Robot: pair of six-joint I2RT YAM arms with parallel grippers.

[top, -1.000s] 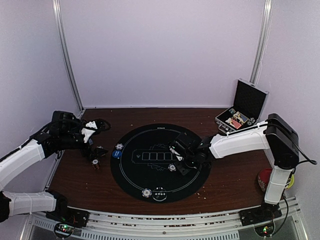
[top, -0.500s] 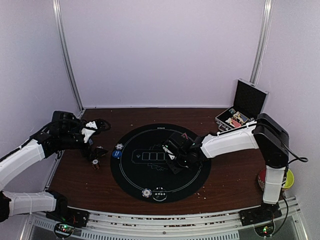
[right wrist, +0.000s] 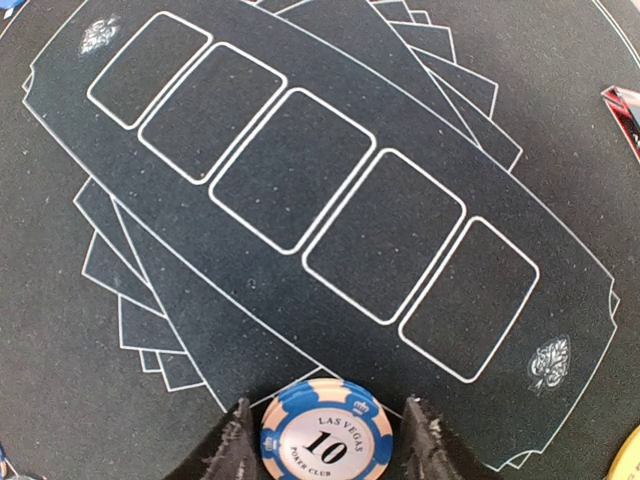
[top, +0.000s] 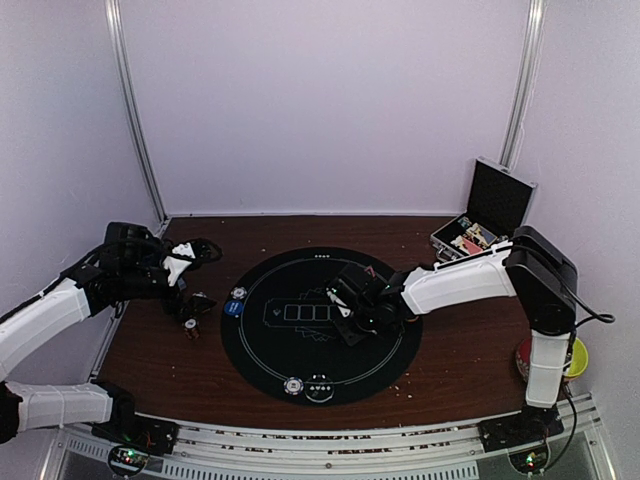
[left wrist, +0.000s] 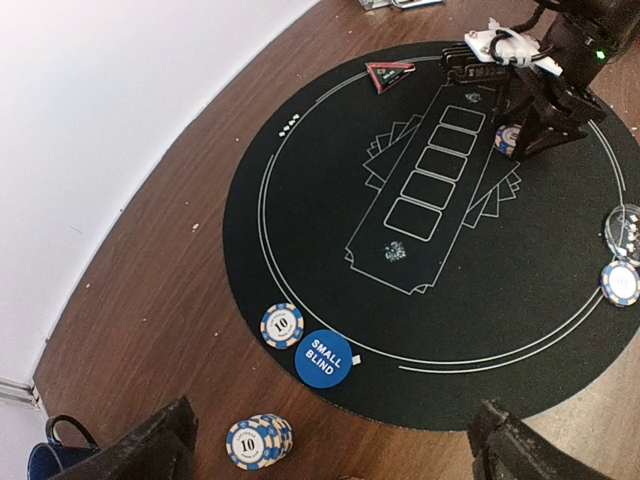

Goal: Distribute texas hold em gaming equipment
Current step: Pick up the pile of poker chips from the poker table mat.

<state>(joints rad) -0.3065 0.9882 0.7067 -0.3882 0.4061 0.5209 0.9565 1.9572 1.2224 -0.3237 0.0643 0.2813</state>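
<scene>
**Right arm.** The right gripper (right wrist: 327,408) was low over the black mat (right wrist: 300,200), at the edge of the printed row of five card boxes. A chip (right wrist: 327,432) marked 10 lay flat on the mat between its fingers (right wrist: 232,445). A narrow gap showed on each side of the chip. The jaws were released and grasped nothing.

**Left arm.** The left gripper (left wrist: 335,435) hung over the left side of the table (left wrist: 150,300), beside the mat. Its jaws were spread wide with nothing between them.

**Equipment, left side.**
- A stack (left wrist: 258,440) of chips stood on the bare table, just off the mat's rim and below the left gripper.
- A blue disc (left wrist: 324,358) lettered SMALL BLIND lay just inside the rim.
- A second chip (left wrist: 282,325), also marked 10, lay just beside the blue disc.

**Equipment, elsewhere on the mat.**
- A red triangle (left wrist: 388,74) lay at the far rim, near the right arm.
- A third chip (left wrist: 620,283) lay flat at the near rim, well apart from the others.

**Other.** A case (top: 487,222) stood at the far right corner of the table with its lid raised. Its contents were too small to identify.
</scene>
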